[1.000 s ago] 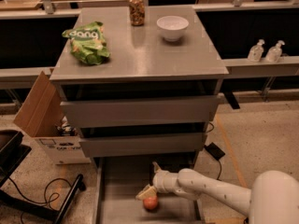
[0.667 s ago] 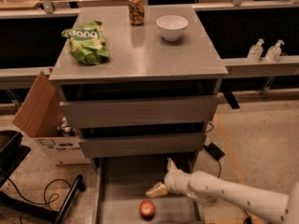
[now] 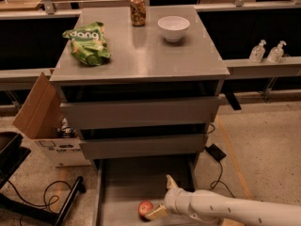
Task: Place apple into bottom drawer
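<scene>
The apple, small and red, lies on the floor of the open bottom drawer, a shallow grey tray pulled out under the two flat-fronted drawers. My gripper is just to the right of the apple, above the drawer floor. Its two pale fingers are spread apart, one pointing up and one low beside the apple. Nothing is held between them. The white arm runs off to the lower right.
On the cabinet top are a green chip bag, a can and a white bowl. A cardboard box stands at the left. Cables and a power brick lie on the floor at the right.
The apple was at the gripper's fingers a second ago; it now lies free in the drawer. The gripper has lifted slightly and drawn back to the right.
</scene>
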`<state>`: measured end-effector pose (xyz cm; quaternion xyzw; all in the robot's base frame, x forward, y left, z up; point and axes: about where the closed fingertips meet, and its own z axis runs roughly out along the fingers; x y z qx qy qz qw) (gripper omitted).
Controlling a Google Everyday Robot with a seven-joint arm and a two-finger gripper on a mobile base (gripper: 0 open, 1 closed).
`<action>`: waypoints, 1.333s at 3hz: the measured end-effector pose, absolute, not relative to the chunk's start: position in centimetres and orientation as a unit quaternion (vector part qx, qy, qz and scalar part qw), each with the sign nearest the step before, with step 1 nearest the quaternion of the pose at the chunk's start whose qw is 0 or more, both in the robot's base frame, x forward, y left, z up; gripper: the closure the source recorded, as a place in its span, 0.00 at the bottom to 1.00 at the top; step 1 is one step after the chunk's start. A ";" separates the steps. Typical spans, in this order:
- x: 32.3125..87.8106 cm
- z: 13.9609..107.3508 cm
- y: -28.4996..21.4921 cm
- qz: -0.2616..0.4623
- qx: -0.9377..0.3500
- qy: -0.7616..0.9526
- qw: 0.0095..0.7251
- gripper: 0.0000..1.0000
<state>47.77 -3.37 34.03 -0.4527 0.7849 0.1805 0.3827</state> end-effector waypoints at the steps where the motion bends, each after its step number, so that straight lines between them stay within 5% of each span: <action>1: 48.7 35.5 -4.6 0.160 -0.447 0.789 0.390 0.00; 4: 49.4 53.5 -15.9 -0.051 -0.361 0.800 0.477 0.00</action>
